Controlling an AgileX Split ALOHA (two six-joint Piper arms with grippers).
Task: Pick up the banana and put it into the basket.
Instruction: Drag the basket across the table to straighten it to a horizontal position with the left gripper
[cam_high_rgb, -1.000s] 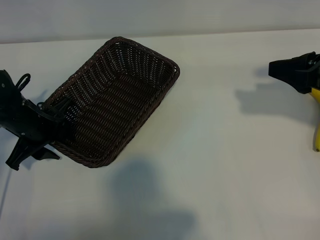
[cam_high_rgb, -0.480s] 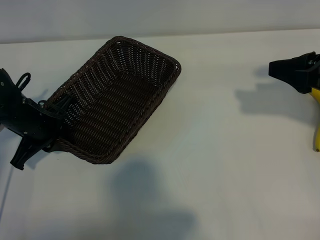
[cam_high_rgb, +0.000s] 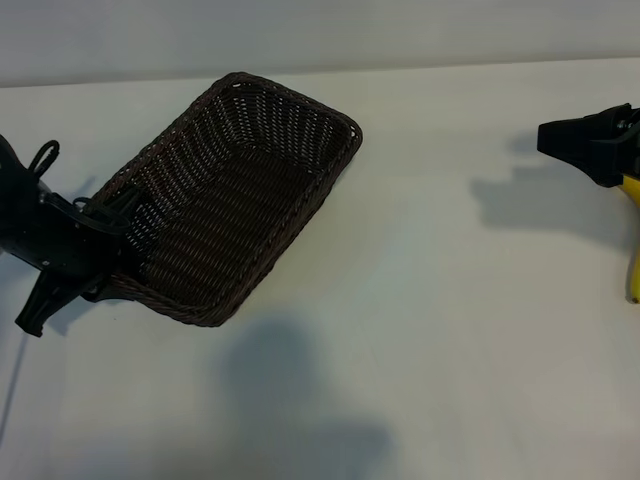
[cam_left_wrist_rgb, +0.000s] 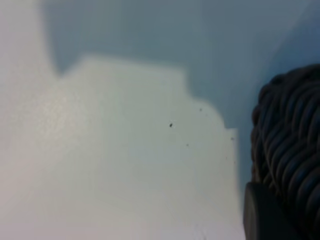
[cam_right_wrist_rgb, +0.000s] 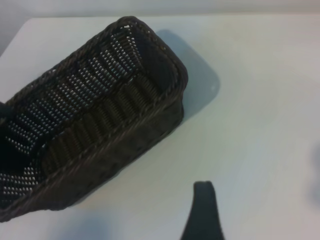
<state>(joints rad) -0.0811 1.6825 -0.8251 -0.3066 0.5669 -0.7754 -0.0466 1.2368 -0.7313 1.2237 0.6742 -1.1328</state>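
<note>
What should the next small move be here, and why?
Probably the right gripper should dip toward the curved yellow banana at the exterior view's right edge: its jaws are open and empty, the dark brown woven wicker basket holds nothing, and the left gripper grips its rim.

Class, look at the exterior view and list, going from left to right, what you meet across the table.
Left end effector, clamped on the basket's rim → basket → bare table → right end effector, open, at the right edge → a yellow thing just under it, cut off by the frame.
</note>
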